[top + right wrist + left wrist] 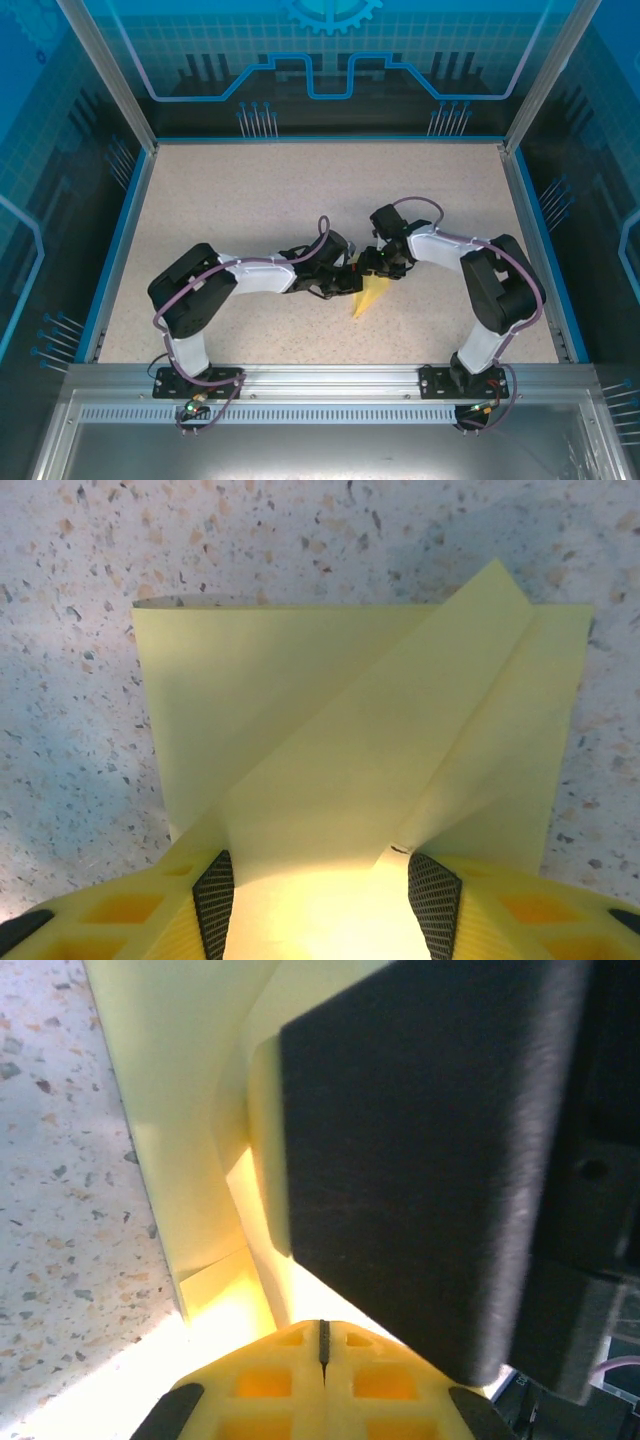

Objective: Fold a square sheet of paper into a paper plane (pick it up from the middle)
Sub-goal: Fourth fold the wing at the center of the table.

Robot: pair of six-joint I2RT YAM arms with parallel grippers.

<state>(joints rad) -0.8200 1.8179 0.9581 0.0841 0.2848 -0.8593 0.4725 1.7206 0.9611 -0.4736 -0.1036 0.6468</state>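
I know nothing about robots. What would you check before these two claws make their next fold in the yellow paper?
1. Left gripper shut on the yellow paper: ok, the paper seems pinched at its tips.
2. Right gripper open, pads either side of the paper: ok.
3. Diagonal flap folded over: ok.
4. Flap corner flush with the paper's top edge: not ok, it pokes past.
5. Room between the two grippers: cannot tell; a black housing looms close beside the left one.
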